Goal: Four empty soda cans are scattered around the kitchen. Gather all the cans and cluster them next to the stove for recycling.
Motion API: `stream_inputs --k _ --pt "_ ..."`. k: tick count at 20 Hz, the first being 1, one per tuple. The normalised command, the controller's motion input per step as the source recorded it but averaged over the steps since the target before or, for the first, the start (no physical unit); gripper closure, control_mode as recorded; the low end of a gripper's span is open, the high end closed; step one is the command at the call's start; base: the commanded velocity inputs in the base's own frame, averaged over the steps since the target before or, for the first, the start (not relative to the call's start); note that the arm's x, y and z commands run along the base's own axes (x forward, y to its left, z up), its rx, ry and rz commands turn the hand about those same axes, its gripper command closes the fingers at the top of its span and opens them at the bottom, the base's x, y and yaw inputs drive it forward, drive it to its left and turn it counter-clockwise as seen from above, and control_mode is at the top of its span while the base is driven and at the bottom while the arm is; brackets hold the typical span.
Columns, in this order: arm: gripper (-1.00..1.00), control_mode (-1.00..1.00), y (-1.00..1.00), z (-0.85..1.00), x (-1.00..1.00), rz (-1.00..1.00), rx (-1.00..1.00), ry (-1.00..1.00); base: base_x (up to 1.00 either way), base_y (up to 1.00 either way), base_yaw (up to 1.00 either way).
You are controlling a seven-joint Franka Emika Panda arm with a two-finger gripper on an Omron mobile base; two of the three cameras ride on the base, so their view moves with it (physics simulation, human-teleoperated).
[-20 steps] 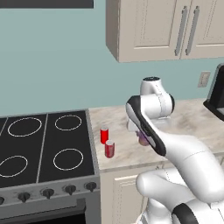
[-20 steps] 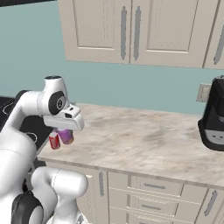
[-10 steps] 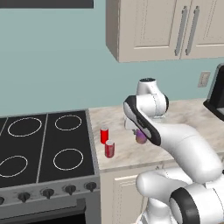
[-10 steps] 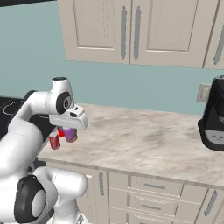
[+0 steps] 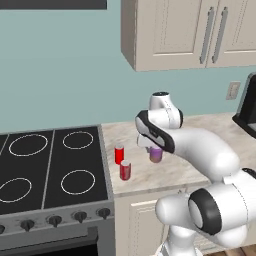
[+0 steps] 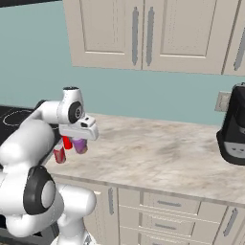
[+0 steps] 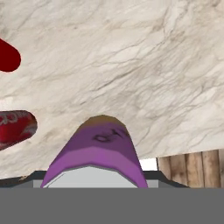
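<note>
My gripper (image 5: 154,149) is shut on the purple soda can (image 5: 156,155), holding it upright low over the beige counter (image 5: 200,165). Whether its base touches the counter I cannot tell. Two red soda cans (image 5: 119,154) (image 5: 125,170) stand on the counter by the stove (image 5: 50,170), just left of the purple one. In the right base view the gripper (image 6: 79,140) grips the purple can (image 6: 80,145) beside the red cans (image 6: 67,142) (image 6: 59,155). The hand view has the purple can (image 7: 98,151) close up, with the red cans (image 7: 15,126) (image 7: 8,57) at its left.
A black coffee machine (image 6: 233,127) stands at the right end of the counter (image 6: 158,153). Cream wall cabinets (image 5: 200,30) hang above. The counter's front edge and the wood floor (image 7: 192,168) lie close behind the held can in the hand view.
The arm's elbow has risen while the hand stayed almost in place. The purple can is still in the grip and has shifted only slightly.
</note>
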Motion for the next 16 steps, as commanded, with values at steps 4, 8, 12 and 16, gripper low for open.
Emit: stream_inputs --k 4,8,12,16 --pt "1.0 -1.0 0.03 -0.23 0.37 0.0 0.0 0.05 0.0 0.0 0.0" --pt "1.0 -1.0 0.02 -0.19 0.38 0.0 0.0 0.03 0.0 0.0 0.0" --pt "1.0 -1.0 0.06 -0.21 0.35 0.0 0.0 0.03 0.0 0.0 0.0" --pt "1.0 -1.0 0.11 -0.2 0.31 0.0 0.0 0.02 0.0 0.0 0.0"
